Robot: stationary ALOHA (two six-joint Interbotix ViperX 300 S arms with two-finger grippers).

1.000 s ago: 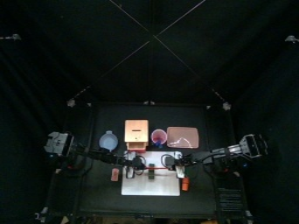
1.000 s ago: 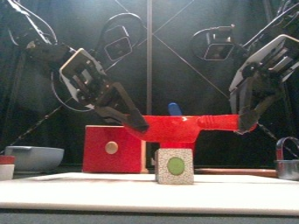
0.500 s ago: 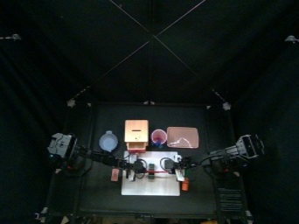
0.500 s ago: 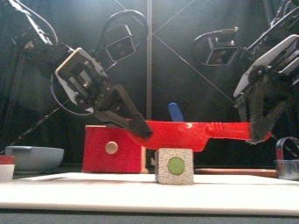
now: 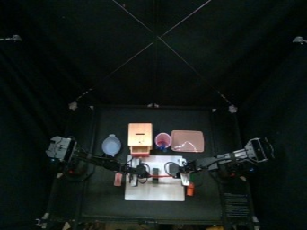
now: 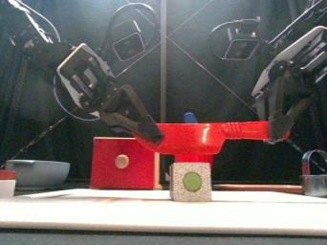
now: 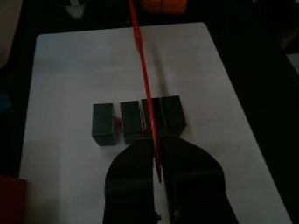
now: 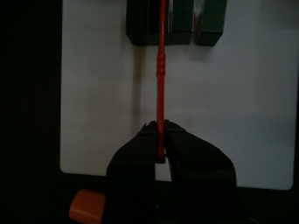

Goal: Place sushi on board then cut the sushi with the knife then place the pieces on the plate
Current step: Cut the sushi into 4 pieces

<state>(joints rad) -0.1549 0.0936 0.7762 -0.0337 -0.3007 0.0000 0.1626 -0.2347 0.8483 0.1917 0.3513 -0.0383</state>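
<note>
Sushi roll (image 6: pixel 192 181) beneath red toy knife (image 6: pixel 211 135) spanning 9–3 o'clock, left gripper (image 6: pixel 152 139) and right gripper (image 6: pixel 272 132) each clenched on it; unequal lowering could tilt blade, toppling blocks.

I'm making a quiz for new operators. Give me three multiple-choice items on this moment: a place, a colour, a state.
1. Where is the sushi roll? A on the white board; B on the pink tray; C in the bowl.
2. What colour is the held knife? A blue; B green; C red.
3. How is that knife held? A by one arm alone; B by both arms, in the air; C by neither, on the board.
Key: 1 A, it stands on the board. 2 C, it is red. 3 B, left gripper and right gripper grip its ends above the roll.
</note>
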